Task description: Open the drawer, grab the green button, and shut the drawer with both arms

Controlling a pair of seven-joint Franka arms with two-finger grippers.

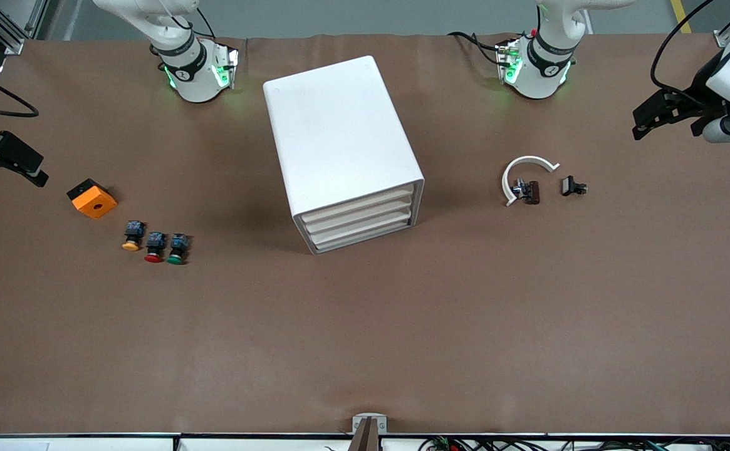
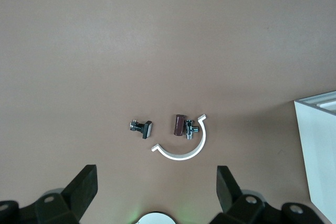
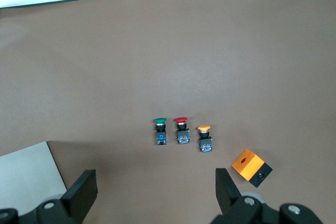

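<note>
The white box cabinet (image 1: 339,144) stands mid-table, and its bottom drawer (image 1: 365,237) is shut, flush with the two fronts above. The green-capped button (image 1: 177,248) lies on the table toward the right arm's end, beside a red-capped one; it also shows in the right wrist view (image 3: 160,129). My right gripper (image 1: 39,174) hangs open and empty over the table's right-arm end; the right wrist view shows its gripper (image 3: 156,187) wide apart. My left gripper (image 1: 639,125) hangs open and empty over the left-arm end, and shows likewise in its wrist view (image 2: 156,187).
A red-capped button (image 1: 154,247), a yellow-orange-capped button (image 1: 133,237) and an orange box (image 1: 92,198) lie near the green one. A white half-ring clamp (image 1: 524,172), a brown part (image 1: 531,191) and a small black part (image 1: 571,186) lie toward the left arm's end.
</note>
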